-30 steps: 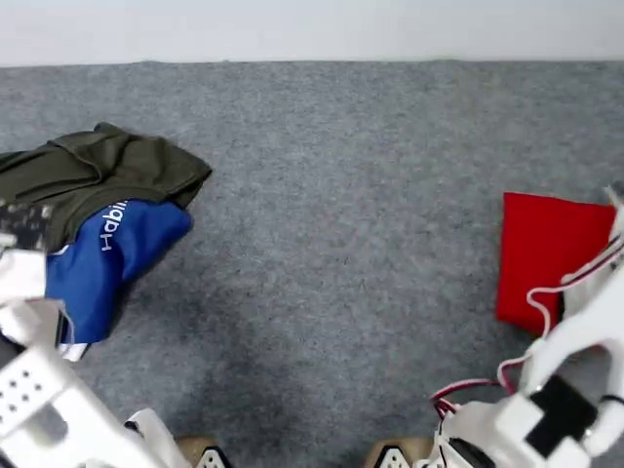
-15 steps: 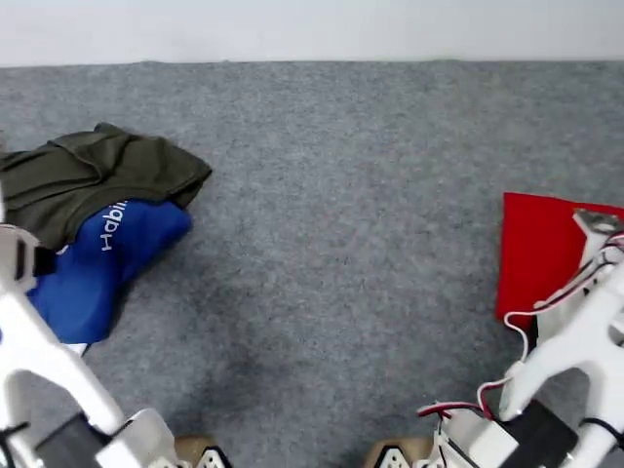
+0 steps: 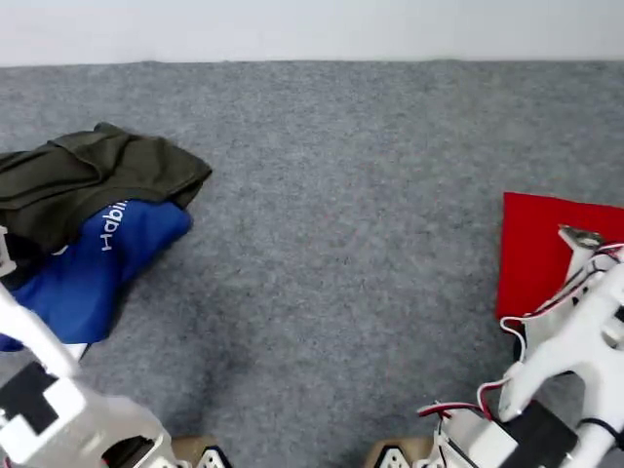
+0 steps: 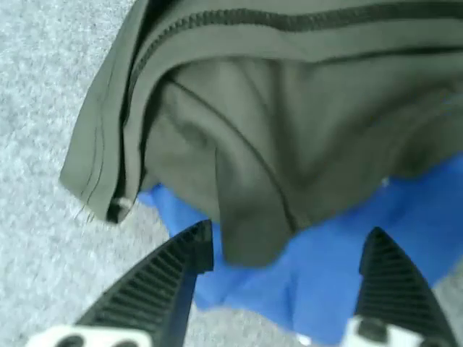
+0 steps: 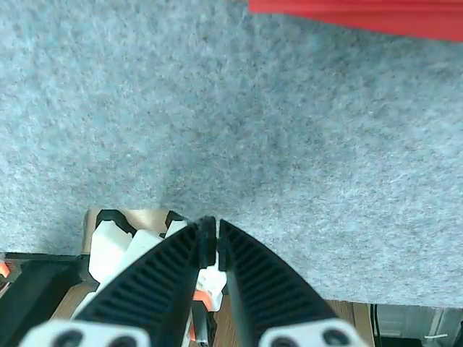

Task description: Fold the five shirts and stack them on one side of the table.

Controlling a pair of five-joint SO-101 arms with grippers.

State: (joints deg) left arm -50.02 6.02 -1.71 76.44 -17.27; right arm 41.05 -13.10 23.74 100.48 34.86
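Grey felt mat [image 3: 351, 195]: covers the table, with a white wall strip [image 3: 312, 29] along the far edge.

Olive shirt [image 3: 93, 180]: crumpled, far left, lying partly on top of the blue shirt.

Blue shirt [image 3: 93, 268]: crumpled, left side, its far part under the olive one, its near end spread on the mat.

Red shirt [image 3: 536, 258]: folded flat into a neat rectangle, right edge of the table, well apart from the other two.

Left gripper [image 4: 289, 235]: released, fingers spread wide and holding nothing, over the olive hem where it overlaps the blue cloth.

Right gripper [image 5: 210, 228]: clenched on nothing, fingers pressed together, above the mat's near edge, with the red shirt beyond it.
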